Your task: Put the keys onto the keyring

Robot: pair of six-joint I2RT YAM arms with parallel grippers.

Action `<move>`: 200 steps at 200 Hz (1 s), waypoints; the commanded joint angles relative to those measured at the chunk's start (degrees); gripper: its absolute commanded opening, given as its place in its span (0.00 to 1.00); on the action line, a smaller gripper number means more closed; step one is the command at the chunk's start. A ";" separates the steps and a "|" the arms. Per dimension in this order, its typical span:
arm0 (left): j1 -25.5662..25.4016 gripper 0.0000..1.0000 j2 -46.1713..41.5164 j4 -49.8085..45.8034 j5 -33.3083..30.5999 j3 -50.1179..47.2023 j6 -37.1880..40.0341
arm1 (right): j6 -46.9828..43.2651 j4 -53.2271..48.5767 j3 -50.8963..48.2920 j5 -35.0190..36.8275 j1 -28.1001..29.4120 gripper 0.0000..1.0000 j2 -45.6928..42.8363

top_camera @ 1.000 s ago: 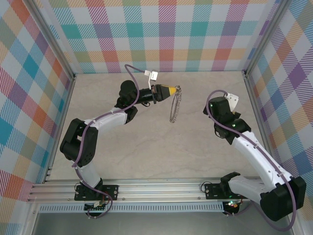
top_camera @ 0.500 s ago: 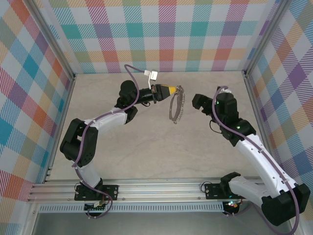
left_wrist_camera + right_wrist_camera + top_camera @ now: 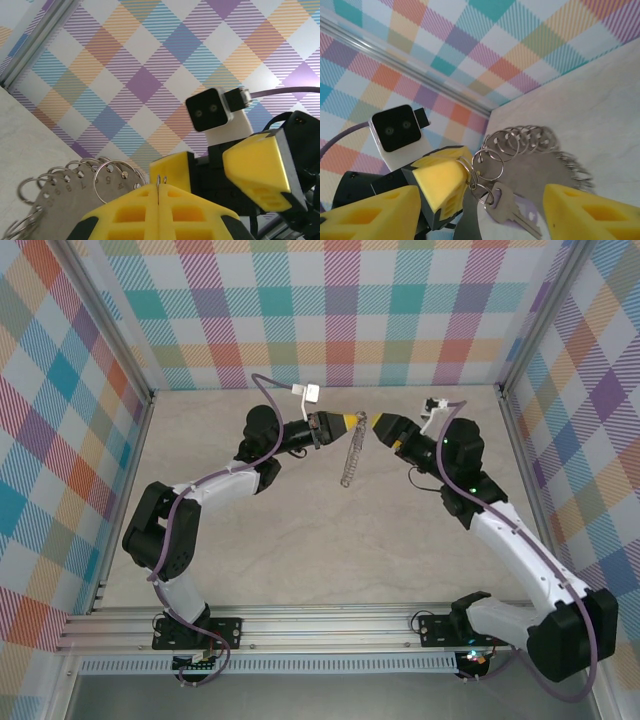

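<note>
Hanging item, top external: the keyring (image 3: 347,455) dangles edge-on below the left gripper (image 3: 351,422), over the marbled table (image 3: 300,540) towards the back wall.
Left gripper, top external: clamped on the keyring's upper rim.
Right gripper, top external: the right gripper (image 3: 368,426) points at the left one, tips just beside it; I cannot tell its jaw gap from here.
Left gripper, left wrist: the yellow fingers (image 3: 135,210) meet flush, with a thin metal edge pinched in the seam.
Keyring, left wrist: a grey plate stamped with numerals, its rim fringed with small split rings (image 3: 117,175), sits lower left of the fingers.
Right gripper, left wrist: it faces the lens with two yellow fingers (image 3: 257,167) set apart, and its wrist camera (image 3: 210,110) is above.
Right gripper, right wrist: its own fingers (image 3: 370,215) stand wide at the bottom corners and touch nothing.
Key, right wrist: a small silvery key (image 3: 507,207) with lilac showing against it hangs from a split ring on the keyring, between the spread fingers and just beside the left gripper's yellow finger (image 3: 442,185).
</note>
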 commanded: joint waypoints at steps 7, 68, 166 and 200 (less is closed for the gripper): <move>0.62 0.00 -0.10 5.87 -0.82 -0.60 -2.65 | 3.10 9.42 -0.48 -5.68 -0.33 0.58 2.43; 0.80 0.00 0.54 6.47 -0.83 -0.38 -3.71 | 3.28 12.99 -0.57 -7.05 -0.37 0.44 5.12; 0.80 0.00 1.36 7.26 -0.69 -0.03 -4.73 | 3.86 15.14 0.05 -9.17 -0.38 0.39 7.30; 0.85 0.00 1.56 7.39 -0.64 0.06 -4.76 | 4.00 15.81 0.39 -9.77 -0.37 0.38 8.13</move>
